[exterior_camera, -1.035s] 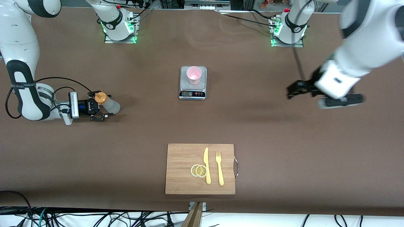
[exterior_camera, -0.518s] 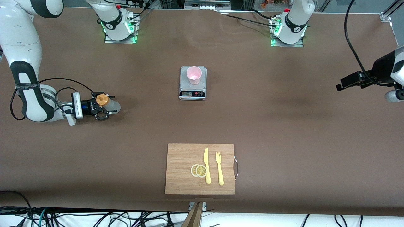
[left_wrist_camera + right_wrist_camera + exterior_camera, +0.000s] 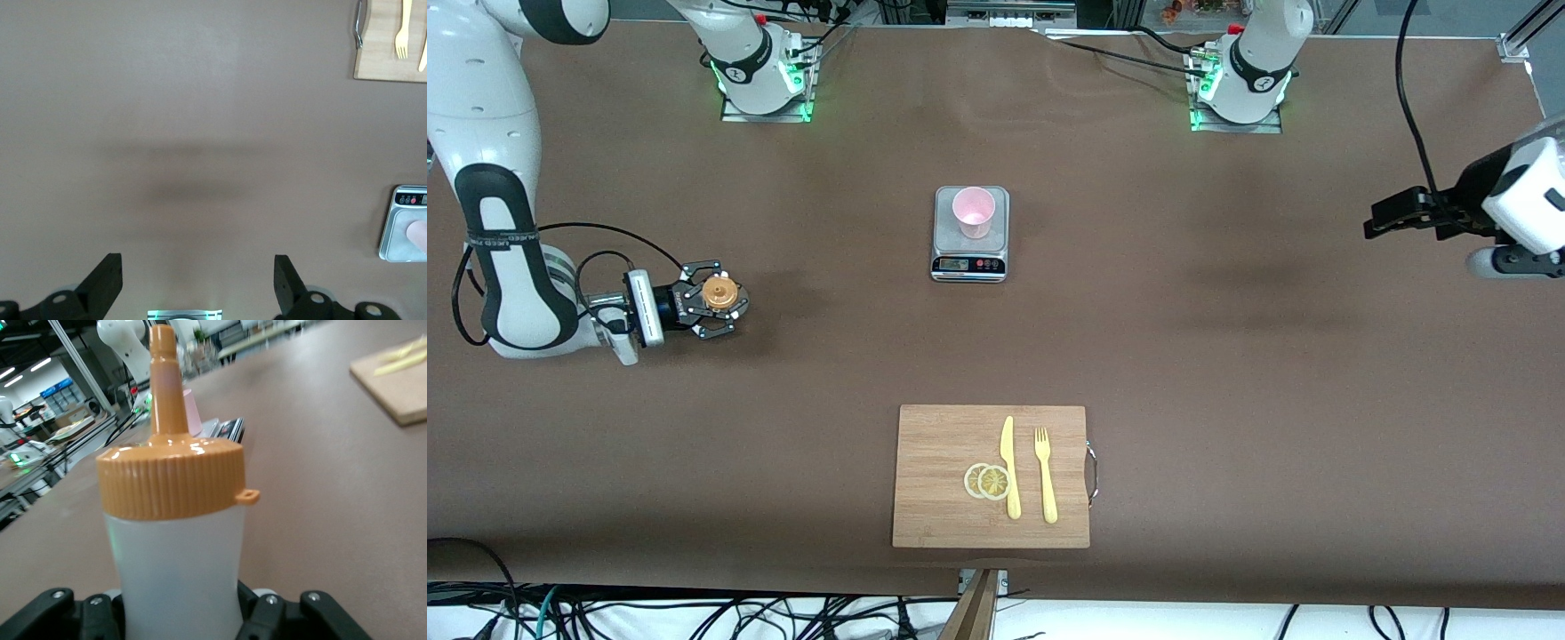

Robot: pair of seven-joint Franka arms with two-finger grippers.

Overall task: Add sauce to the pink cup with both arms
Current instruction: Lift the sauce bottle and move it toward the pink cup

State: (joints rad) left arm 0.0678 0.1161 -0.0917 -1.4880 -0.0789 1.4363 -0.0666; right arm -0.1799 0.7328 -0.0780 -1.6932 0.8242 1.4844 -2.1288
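Sauce bottle [image 3: 720, 293] stands clenched in the right claw [image 3: 713, 300] at mid-left of the frame; the pink cup [image 3: 973, 212] sits on a scale [image 3: 970, 258] upper centre; the left claw [image 3: 1392, 218] hangs released at right edge.

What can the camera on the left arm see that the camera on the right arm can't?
Only the left wrist view shows the left end effector, open over bare table, plus the yellow fork and the cutting board's metal handle.

Only the right wrist view shows the sauce bottle with its orange nozzle cap, gripped by the shut right end effector.

Both show the pink cup, the scale under it, and part of the cutting board.
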